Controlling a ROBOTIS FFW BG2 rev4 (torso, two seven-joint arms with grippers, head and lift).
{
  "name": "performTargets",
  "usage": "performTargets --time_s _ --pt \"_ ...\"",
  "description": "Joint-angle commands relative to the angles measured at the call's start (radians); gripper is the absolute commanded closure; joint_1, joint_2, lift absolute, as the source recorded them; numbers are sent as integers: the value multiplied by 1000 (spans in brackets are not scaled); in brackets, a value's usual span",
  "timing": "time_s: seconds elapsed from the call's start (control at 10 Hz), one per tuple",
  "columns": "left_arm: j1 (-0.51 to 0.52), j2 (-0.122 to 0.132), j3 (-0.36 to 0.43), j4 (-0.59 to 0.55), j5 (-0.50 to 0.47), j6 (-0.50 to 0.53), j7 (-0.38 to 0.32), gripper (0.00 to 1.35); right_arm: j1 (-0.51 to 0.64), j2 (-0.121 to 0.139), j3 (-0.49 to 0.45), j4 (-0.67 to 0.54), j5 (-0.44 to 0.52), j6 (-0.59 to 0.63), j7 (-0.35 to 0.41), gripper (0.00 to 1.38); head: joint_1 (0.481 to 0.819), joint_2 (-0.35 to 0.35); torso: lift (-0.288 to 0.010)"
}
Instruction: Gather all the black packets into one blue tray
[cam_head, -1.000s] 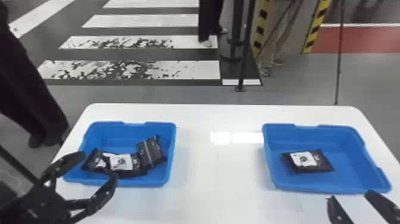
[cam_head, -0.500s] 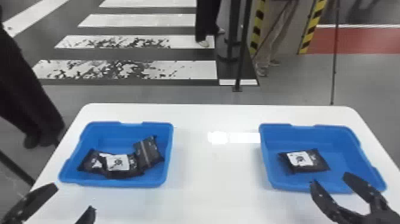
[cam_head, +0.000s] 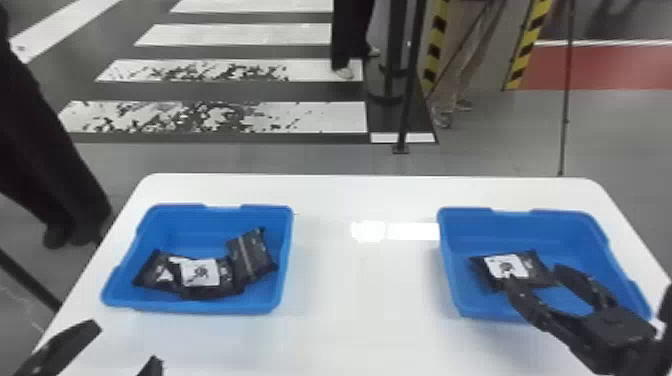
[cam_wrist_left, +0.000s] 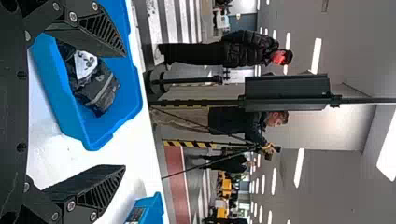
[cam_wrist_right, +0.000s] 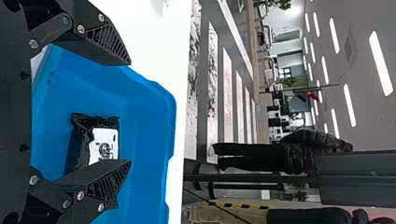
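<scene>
In the head view my left gripper (cam_head: 125, 345) stands open at the near left table edge, in front of the left blue tray (cam_head: 200, 309). That tray holds several black packets (cam_head: 250, 252) lying against one another. My right gripper (cam_head: 532, 280) is open over the right blue tray (cam_head: 520, 215), its fingers near the single black packet (cam_head: 537, 265) with a white label. In the left wrist view the left gripper (cam_wrist_left: 123, 112) has its fingers wide apart. The right wrist view shows the right gripper (cam_wrist_right: 130, 114) open, one finger partly covering the packet (cam_wrist_right: 103, 142).
A white table (cam_head: 340, 290) carries both trays, with a wide gap between them. Behind it stand thin black poles (cam_head: 407, 100) on the floor. Striped yellow and black posts (cam_head: 435, 45) are farther back.
My right gripper has moved forward and inward from the near right edge to over the right tray. My left gripper has drawn back toward the near edge. The packets lie as before.
</scene>
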Motion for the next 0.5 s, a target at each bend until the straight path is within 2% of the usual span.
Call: performTargets --time_s 0.0,0.2,0.4 --pt "-7 3 -6 4 3 2 0 193 -67 -11 0 55 22 47 3 298 695 26 -110" --pt "-27 12 -28 14 9 2 -2 191 -160 -40 2 171 38 94 23 298 695 12 -110" --pt "-32 17 -38 23 15 7 -3 193 -261 -86 34 296 40 135 52 298 695 -13 -110"
